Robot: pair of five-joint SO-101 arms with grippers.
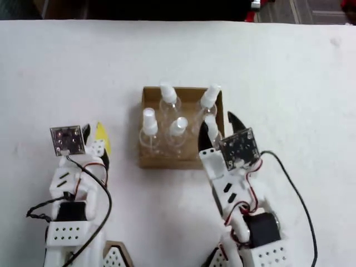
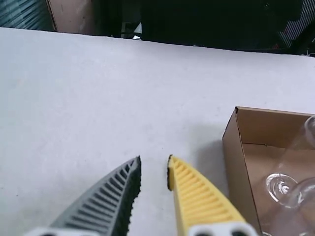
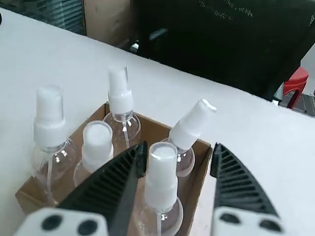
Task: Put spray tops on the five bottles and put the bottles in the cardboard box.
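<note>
White tabletop (image 1: 278,67) under both arms, with a dark room past its far edge; I log the contents from my station as follows.

1. Brown cardboard box (image 1: 146,161), open-topped; it lies mid-table, just ahead of the two arms and between them.
2. Five clear plastic bottles, each capped with a white spray top, all inside the box:
   - far-left bottle (image 1: 168,97), upright against the far wall;
   - far-right bottle (image 1: 210,99), with its top leaning outward;
   - near-left bottle (image 1: 150,125), upright;
   - middle bottle (image 1: 178,130), upright;
   - near-right bottle (image 1: 211,127), at the corner closest to the right arm.
3. Right gripper (image 1: 217,123), black ribbed fingers; the jaws are spread wide and straddle the spray top of the near-right bottle (image 3: 161,177). I see clear space on one side of the cap, so nothing is grasped.
4. Left gripper (image 2: 153,164), one grey finger and one yellow; it sits low over bare table just beside the box's left wall. The tips are parted by a narrow gap and hold nothing.
</note>
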